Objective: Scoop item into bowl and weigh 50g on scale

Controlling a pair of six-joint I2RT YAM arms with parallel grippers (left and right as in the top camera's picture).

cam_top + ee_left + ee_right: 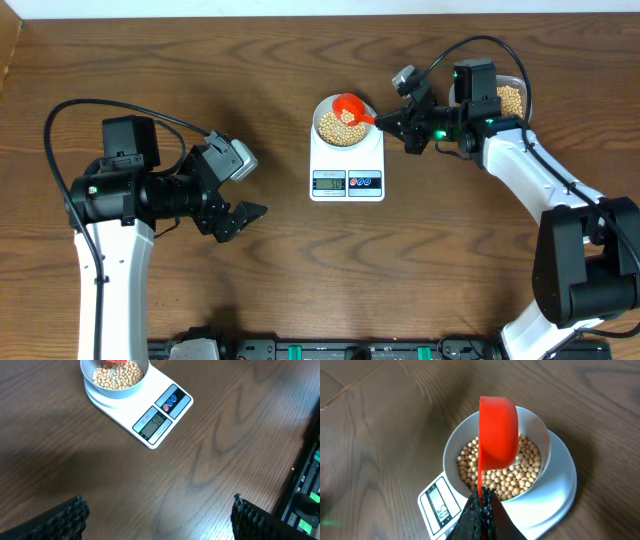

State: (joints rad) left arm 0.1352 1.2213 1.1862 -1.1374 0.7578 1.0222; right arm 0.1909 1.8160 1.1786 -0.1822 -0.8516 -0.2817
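A pale bowl [326, 132] [95, 384] [540, 430] holding tan beans [338, 128] [120, 375] [520, 477] stands on the white scale [346, 160] [155, 405] [555, 495], whose display [329, 181] [152, 423] [441, 506] is lit. My right gripper [385, 120] [482, 495] is shut on the handle of a red scoop [350, 107] [497, 432], tipped on its side over the bowl. My left gripper [245, 190] [159, 510] hangs open over bare table left of the scale, with nothing between its fingers.
A clear tub of beans [510, 98] sits at the back right, behind my right arm. A dark rail with connectors [330, 350] [305, 505] runs along the table's front edge.
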